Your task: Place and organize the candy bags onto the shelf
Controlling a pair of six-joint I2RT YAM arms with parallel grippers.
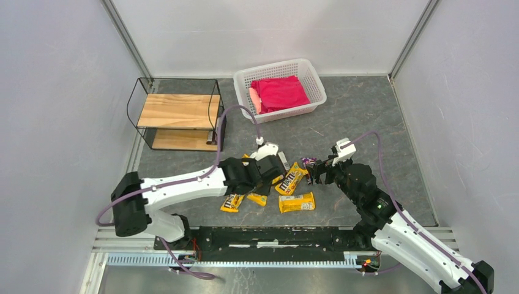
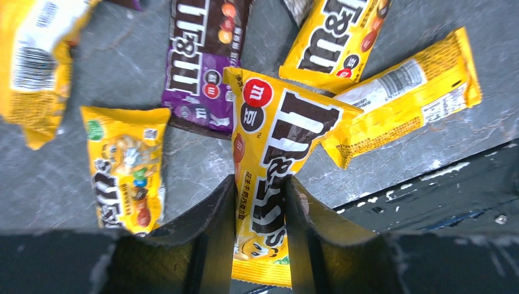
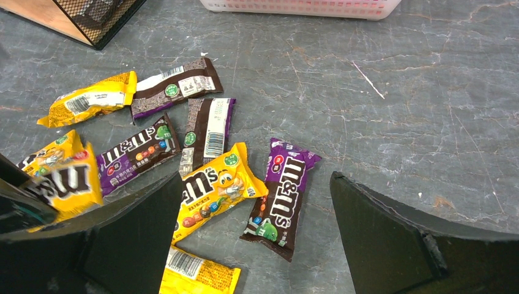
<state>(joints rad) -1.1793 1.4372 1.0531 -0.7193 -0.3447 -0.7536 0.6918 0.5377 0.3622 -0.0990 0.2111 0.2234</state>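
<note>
Bare table [image 1: 367,122] between candy bags [image 1: 297,202], shelf [image 1: 177,110]

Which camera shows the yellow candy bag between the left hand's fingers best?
The left wrist view: the yellow candy bag fills the middle, clamped in the left hand. The right wrist view catches it only at its left edge; from overhead the arm mostly hides it.

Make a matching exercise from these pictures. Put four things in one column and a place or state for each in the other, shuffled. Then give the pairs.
Things:
1. left claw
2. right claw
3. red cloth
4. shelf

Places or states:
A. lying in the white basket
B. open wide, with a purple candy bag below it
C. clamped on a yellow candy bag
D. standing at the far left, beside the white basket

Pairs: 1-C, 2-B, 3-A, 4-D
</note>
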